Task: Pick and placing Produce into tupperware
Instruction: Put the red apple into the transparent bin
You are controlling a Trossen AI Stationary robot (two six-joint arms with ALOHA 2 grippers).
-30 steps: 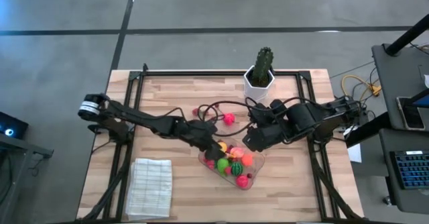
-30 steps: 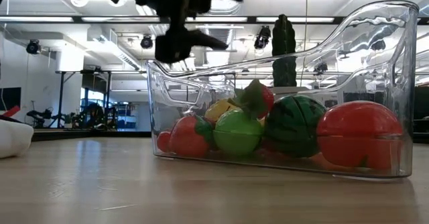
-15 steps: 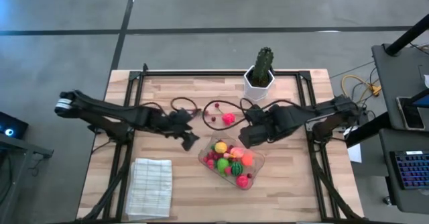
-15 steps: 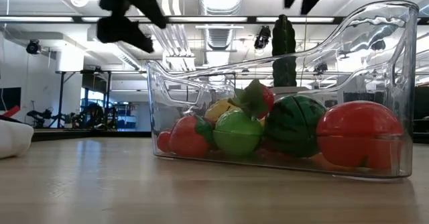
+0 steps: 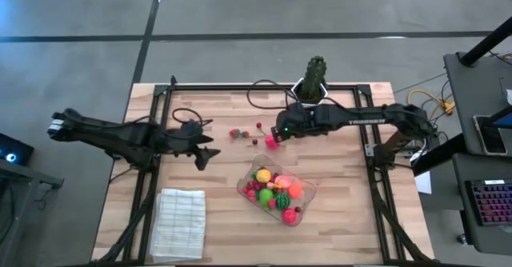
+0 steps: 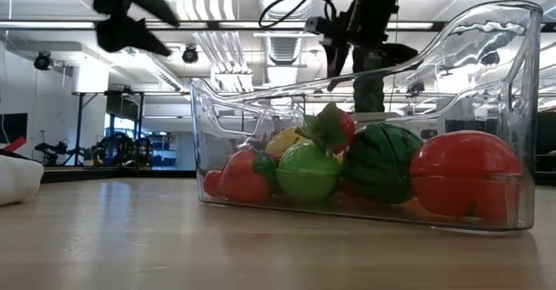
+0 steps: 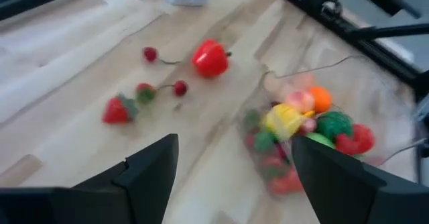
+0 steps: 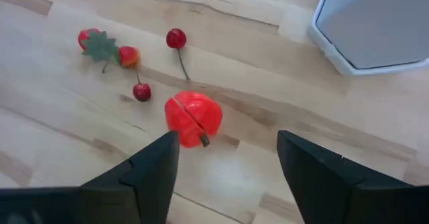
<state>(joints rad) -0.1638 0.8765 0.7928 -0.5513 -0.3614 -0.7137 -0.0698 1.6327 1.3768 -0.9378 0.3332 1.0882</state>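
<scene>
Lying just ahead of right fingers: red fruit.

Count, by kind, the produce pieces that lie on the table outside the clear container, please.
Large red fruit: 1
Cherries: 2
Strawberry: 1
Small red-orange berry: 1
Total: 5
</scene>
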